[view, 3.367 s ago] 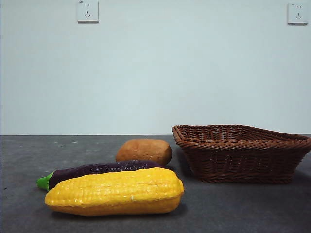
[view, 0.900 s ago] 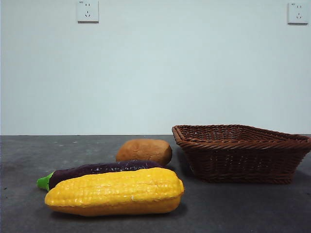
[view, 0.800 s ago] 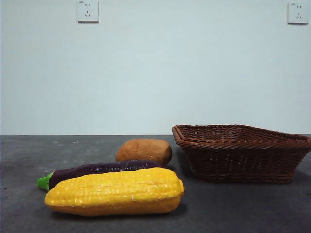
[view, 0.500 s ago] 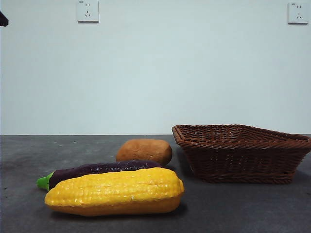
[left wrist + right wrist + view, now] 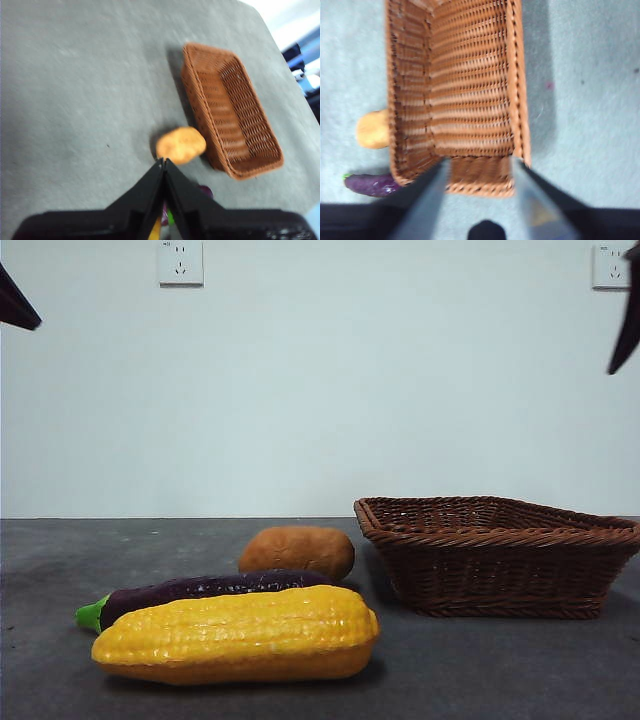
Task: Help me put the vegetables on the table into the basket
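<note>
On the table (image 5: 500, 670) the yellow corn (image 5: 235, 633) lies nearest, with the purple eggplant (image 5: 200, 590) right behind it and the potato (image 5: 297, 551) further back. The brown wicker basket (image 5: 497, 555) stands to the right with nothing in it. High over the table, my left gripper (image 5: 163, 161) is shut and empty, its tips well to the left of the potato (image 5: 181, 145) beside the basket (image 5: 230, 110). My right gripper (image 5: 480, 162) hangs open above the basket (image 5: 470, 90), with the potato (image 5: 372, 130) and eggplant (image 5: 370, 184) off to one side. The corn is hidden in the right wrist view and barely shows in the left.
Black arm tips show at the top left corner (image 5: 15, 302) and the top right edge (image 5: 627, 320) of the front view; which arm each belongs to is unclear. Two wall sockets (image 5: 180, 262) sit on the pale wall behind.
A black arm tip has grown at the top left corner and another has come in at the top right. The vegetables and basket have not moved.
</note>
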Controlling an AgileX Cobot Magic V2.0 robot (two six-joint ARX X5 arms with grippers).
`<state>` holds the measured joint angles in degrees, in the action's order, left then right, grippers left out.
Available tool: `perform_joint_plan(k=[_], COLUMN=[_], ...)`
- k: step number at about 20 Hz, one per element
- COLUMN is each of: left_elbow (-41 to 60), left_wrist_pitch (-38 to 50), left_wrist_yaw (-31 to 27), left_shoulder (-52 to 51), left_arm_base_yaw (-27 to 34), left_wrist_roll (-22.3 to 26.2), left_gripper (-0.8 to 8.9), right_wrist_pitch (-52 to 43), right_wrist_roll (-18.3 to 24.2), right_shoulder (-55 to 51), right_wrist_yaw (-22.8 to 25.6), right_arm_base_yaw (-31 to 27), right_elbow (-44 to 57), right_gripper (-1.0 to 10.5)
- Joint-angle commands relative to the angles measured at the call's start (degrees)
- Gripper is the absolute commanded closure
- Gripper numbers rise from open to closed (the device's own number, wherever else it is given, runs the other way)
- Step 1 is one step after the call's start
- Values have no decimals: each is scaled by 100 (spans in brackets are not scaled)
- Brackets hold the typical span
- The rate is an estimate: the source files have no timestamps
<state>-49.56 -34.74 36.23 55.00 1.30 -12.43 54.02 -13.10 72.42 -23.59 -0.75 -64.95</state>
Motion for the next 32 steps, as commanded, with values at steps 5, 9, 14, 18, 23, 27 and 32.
perform_joint_plan(k=[5,9,14,18,23,27,32], left_elbow=[-15,-15,-13,-13,-13,-13,-173], left_wrist_pitch=[-192,-308,-339,-341,-343,-365,-1082], left_wrist_yaw=[170,168,125,127,131,350,516], left_shoulder=[372,573,750,793,793,793,793], left_arm_base_yaw=[-190,-409,-667,-833,-966,-966,-1311], left_wrist_roll=[433,807,815,813,815,824,1825], left_gripper=[817,817,817,817,817,817,812], right_wrist_pitch=[170,195,131,160,223,350,531], right_wrist_roll=[533,636,739,737,739,881,944], right_shoulder=[1982,3077,3943,4330,4422,4402,3652], right_wrist_yaw=[192,197,223,254,284,415,269], right_arm_base_yaw=[7,72,223,315,341,330,295], right_elbow=[-1239,-1893,-2356,-2446,-2446,-2457,-2612], right_gripper=[371,383,521,644,958,957,957])
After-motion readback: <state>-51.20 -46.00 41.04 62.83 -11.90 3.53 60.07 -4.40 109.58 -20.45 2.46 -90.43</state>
